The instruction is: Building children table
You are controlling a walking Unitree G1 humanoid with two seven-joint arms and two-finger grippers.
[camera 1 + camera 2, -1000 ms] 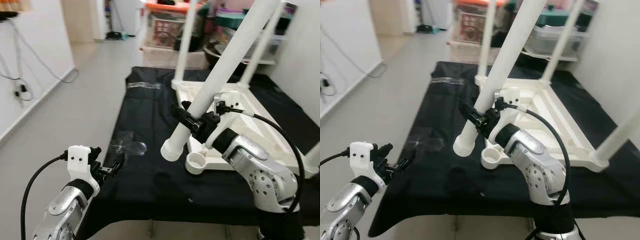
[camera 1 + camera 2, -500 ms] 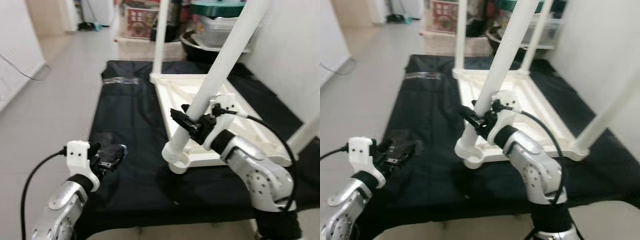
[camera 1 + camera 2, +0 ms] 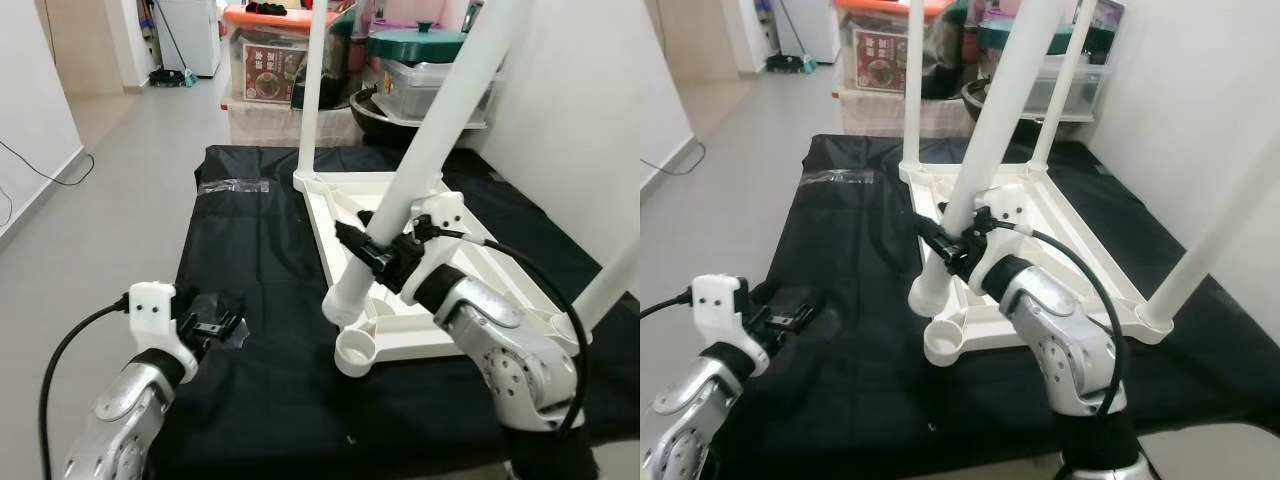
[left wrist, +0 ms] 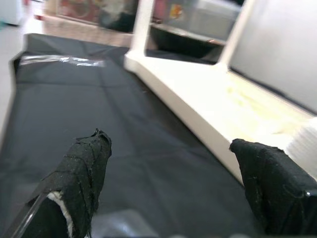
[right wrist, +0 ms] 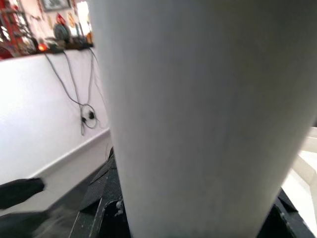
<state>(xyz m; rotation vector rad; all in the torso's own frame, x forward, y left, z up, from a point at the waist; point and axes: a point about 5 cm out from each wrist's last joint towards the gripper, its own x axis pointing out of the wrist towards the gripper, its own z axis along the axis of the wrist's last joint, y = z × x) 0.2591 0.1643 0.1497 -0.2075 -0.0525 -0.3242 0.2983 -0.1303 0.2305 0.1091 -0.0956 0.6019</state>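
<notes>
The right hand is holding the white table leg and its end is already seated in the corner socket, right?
Not seated. In the left eye view the right hand holds the white leg, but its lower end hangs just above the empty corner socket.

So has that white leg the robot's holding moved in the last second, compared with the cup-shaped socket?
Yes. The leg, held by the right gripper, shifted: its lower end now hangs just above the corner socket, farther back than before.

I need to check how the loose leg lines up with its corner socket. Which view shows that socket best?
The left eye view: the empty corner socket sits open just below the tilted leg that the right pincer holds. The right eye view shows it too, slightly smaller. The right wrist view gives the leg close up.
</notes>
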